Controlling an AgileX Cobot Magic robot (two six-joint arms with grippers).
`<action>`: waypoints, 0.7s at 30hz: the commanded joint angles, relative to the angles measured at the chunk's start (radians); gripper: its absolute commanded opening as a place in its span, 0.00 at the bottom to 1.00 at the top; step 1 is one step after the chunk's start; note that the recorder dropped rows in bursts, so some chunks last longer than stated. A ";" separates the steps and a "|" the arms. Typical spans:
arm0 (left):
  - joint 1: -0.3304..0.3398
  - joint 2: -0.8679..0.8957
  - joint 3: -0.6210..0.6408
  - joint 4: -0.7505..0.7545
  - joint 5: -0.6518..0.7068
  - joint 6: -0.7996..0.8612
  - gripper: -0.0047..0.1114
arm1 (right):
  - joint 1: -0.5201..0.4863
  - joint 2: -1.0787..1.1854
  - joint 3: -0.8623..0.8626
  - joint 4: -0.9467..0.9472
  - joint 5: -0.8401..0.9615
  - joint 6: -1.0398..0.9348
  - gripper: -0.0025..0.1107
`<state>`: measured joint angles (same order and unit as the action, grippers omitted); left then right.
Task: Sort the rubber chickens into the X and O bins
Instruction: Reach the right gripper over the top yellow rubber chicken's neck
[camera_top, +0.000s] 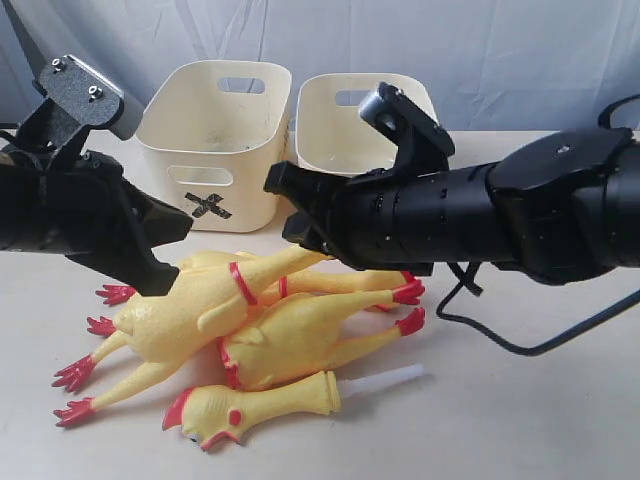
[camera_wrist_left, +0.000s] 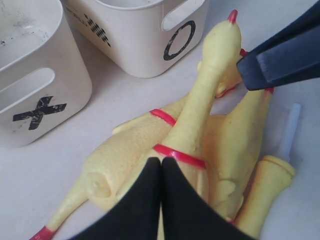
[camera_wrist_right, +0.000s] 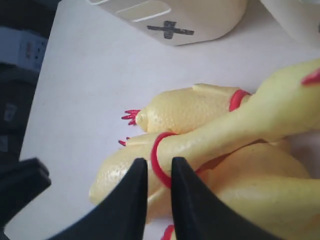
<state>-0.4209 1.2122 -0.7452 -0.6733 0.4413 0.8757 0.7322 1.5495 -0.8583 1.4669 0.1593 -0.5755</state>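
Four yellow rubber chickens (camera_top: 170, 320) with red feet and neck bands lay piled on the pale desk (camera_top: 530, 420), just in front of two cream plastic bins. The biggest chicken ran from lower left to upper right in the exterior view, feet out to the left and neck rising toward my right end effector (camera_wrist_right: 159, 162). Two more lay beside and behind it, the one beside it the other way round, red feet pointing right. I could not make out their heads in the pile. The fourth, a head-and-neck piece (camera_top: 260, 405), lay nearest the camera, comb to the left and its white tube (camera_top: 385, 380) pointing right.

My left end effector (camera_wrist_left: 161, 164) was closed tight with nothing between its fingers, hovering over the banded neck. My right end effector stood at a narrow gap with the red band showing between its fingers, and I could not tell whether they touched the neck.

The X bin (camera_top: 250, 150) stood on the left. My right arm hid the mark on the O bin (camera_top: 320, 140) in the exterior view, though the left wrist view showed its black O (camera_wrist_left: 179, 40).
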 joint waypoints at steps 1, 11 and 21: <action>-0.007 0.004 -0.005 0.006 0.002 0.000 0.04 | 0.003 0.043 -0.005 0.143 0.000 0.004 0.18; -0.007 0.004 -0.005 0.006 0.002 0.000 0.04 | 0.009 0.133 -0.005 0.239 0.073 0.004 0.18; -0.007 0.004 -0.005 0.006 0.002 0.000 0.04 | 0.009 0.157 -0.005 0.246 0.067 0.004 0.21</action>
<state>-0.4209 1.2122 -0.7452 -0.6733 0.4413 0.8757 0.7407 1.6998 -0.8583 1.7079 0.2295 -0.5656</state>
